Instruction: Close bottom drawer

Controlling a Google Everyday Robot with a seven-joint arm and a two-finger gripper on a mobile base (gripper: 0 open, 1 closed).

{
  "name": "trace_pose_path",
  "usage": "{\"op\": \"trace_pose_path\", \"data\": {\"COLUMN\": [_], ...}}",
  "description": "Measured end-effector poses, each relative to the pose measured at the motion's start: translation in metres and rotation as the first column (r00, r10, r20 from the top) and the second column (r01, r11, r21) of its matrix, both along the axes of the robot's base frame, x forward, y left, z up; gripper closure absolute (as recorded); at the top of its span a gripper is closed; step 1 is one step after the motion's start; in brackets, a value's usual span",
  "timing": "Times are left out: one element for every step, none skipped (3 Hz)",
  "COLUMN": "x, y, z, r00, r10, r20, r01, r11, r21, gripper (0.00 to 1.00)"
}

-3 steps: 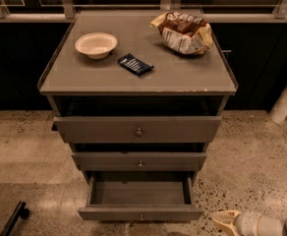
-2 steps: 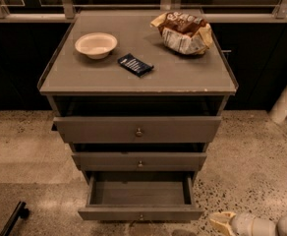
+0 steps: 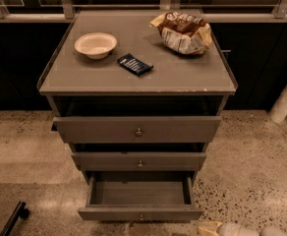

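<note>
The grey cabinet (image 3: 138, 77) has three drawers, all pulled out to some degree. The bottom drawer (image 3: 140, 214) is pulled out the farthest, its inside bare, with a small round knob (image 3: 141, 217) on its flat front. My gripper (image 3: 210, 228), yellowish at the tip on a white arm, lies low at the bottom right of the camera view. It is just right of the bottom drawer's front corner and apart from it.
On the cabinet top are a white bowl (image 3: 95, 44), a dark blue packet (image 3: 135, 64) and a chip bag (image 3: 183, 32). The middle drawer (image 3: 139, 161) and top drawer (image 3: 137, 129) stand slightly out. A white post (image 3: 286, 102) is at the right, a black bar (image 3: 13, 219) on the floor at the left.
My gripper has slipped slightly lower and to the left along the bottom edge of the view. The drawers have not moved.
</note>
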State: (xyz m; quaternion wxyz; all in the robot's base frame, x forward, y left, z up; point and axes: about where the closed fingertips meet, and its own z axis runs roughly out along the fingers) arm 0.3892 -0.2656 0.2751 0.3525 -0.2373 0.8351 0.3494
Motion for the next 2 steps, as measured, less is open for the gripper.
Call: {"op": "trace_pose_path", "data": {"x": [-0.001,-0.002], "y": [0.001,-0.002], "z": [0.0,-0.02], "r00": [1.0,0.9997], "r10": [0.001,-0.012], "r20": [-0.001,-0.023], "r01": [-0.001,0.014], "r11": [1.0,0.999], "r21": [0.002,0.053], "gripper": [1.0,1.0]}}
